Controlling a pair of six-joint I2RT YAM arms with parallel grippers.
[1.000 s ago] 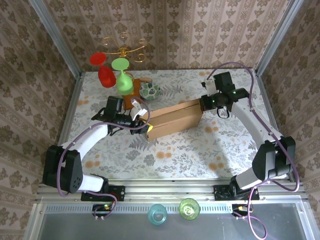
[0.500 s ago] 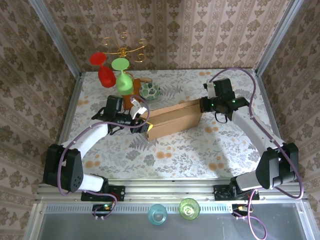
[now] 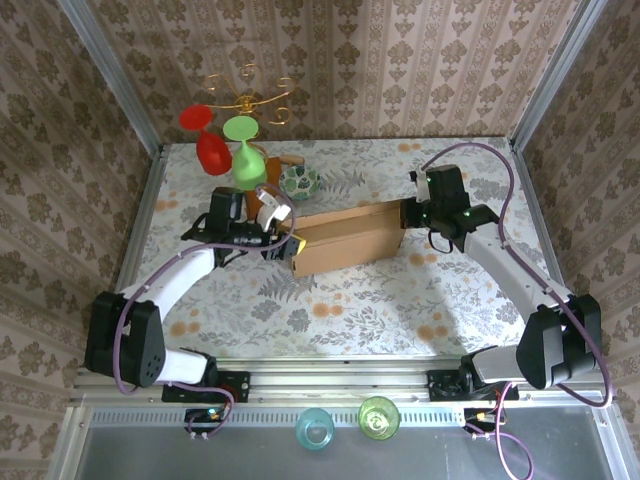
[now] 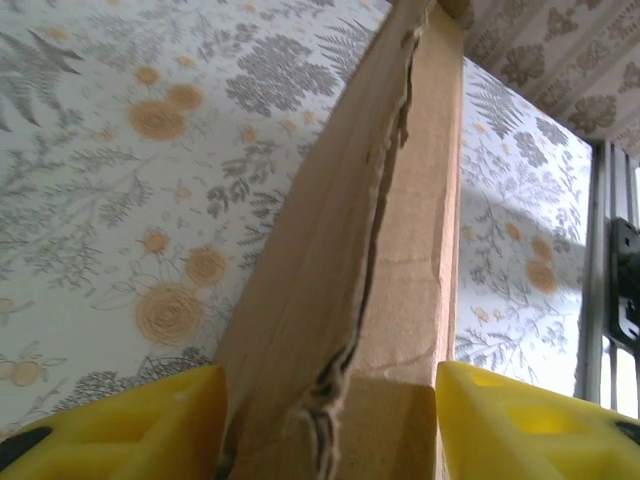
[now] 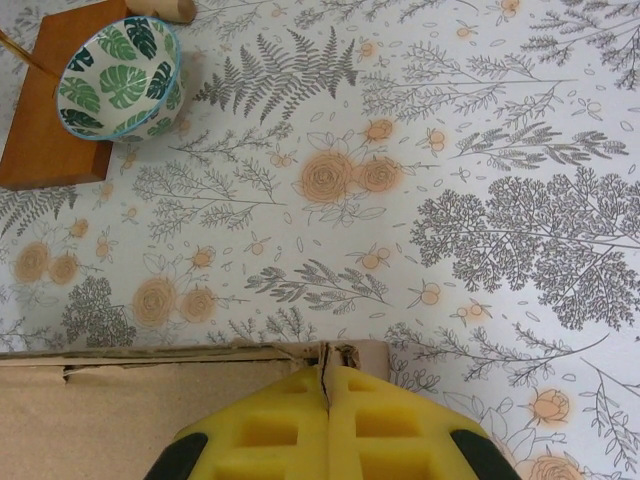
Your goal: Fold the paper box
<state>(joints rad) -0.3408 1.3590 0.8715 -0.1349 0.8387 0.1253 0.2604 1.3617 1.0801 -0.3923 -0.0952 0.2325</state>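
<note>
Cardboard paper box (image 3: 350, 240) end between left jaws, cannot tell if gripped; right jaws clenched, pinching box edge.

L gripper's (image 4: 330, 410) jaws spread wider round the paper box (image 3: 350, 240) end; box lies slightly flatter; R gripper's (image 3: 409, 214) arm swings outward.

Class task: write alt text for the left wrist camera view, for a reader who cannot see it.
The end of a tan paper box, its edge ragged and creased, stands between the left gripper's two yellow fingers, one at each side. Behind it lies a table with a floral pattern.
</note>
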